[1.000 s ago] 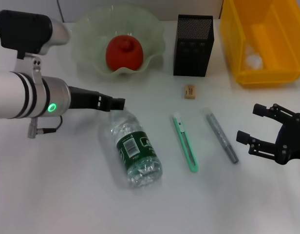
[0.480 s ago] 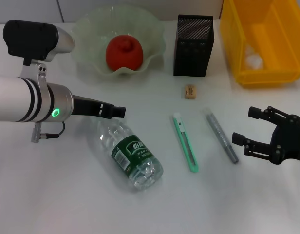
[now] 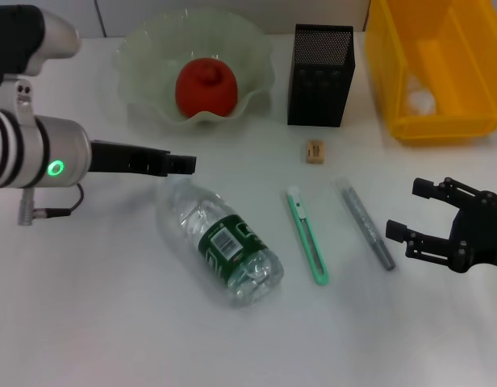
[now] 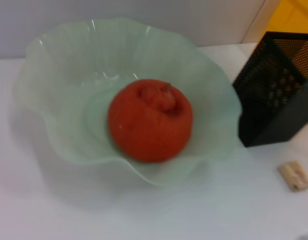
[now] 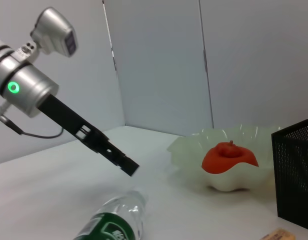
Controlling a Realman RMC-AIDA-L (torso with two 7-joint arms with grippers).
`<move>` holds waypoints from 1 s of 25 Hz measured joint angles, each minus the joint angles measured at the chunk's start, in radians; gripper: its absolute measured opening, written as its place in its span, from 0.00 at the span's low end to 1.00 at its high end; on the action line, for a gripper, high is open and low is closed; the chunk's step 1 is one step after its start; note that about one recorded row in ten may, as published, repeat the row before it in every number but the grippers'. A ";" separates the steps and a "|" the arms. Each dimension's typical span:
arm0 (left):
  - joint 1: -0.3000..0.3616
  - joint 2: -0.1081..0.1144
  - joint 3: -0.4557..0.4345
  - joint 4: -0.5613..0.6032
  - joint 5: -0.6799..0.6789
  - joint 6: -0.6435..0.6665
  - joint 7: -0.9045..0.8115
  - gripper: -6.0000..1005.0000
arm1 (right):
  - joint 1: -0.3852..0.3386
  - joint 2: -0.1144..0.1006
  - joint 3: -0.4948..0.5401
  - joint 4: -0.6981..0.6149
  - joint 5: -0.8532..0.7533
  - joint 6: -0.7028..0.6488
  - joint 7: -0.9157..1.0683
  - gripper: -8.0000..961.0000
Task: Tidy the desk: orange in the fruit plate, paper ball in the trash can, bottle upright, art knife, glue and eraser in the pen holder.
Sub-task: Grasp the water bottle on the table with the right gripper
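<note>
Bottle (image 3: 223, 244) lies flat on the desk (image 3: 111, 322); righting it is in hand. Left hand (image 3: 181, 164), fingers open, hovers by its neck; right hand (image 3: 430, 218) idles apart.

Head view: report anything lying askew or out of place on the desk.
The water bottle lies on its side, diagonal, below the left gripper. The art knife, glue stick and eraser lie loose outside the pen holder.

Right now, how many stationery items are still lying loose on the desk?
3: the eraser before the pen holder, the art knife beside the bottle, and the glue right of it.
</note>
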 joint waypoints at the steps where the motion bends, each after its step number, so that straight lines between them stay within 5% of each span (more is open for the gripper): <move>1: 0.005 0.003 -0.015 0.013 -0.016 0.028 0.000 0.77 | -0.001 0.000 0.000 -0.002 -0.002 0.000 0.002 0.88; 8: 0.060 0.009 -0.156 0.059 -0.160 0.107 0.121 0.77 | -0.003 -0.001 0.003 -0.001 -0.004 0.000 0.005 0.88; 14: 0.047 0.013 -0.387 -0.222 -0.568 0.218 0.437 0.76 | -0.002 -0.002 0.009 0.003 -0.005 0.001 0.005 0.88; 25: -0.050 0.014 -0.508 -0.589 -0.571 0.190 0.637 0.75 | 0.003 -0.002 0.009 0.003 -0.011 0.001 0.010 0.88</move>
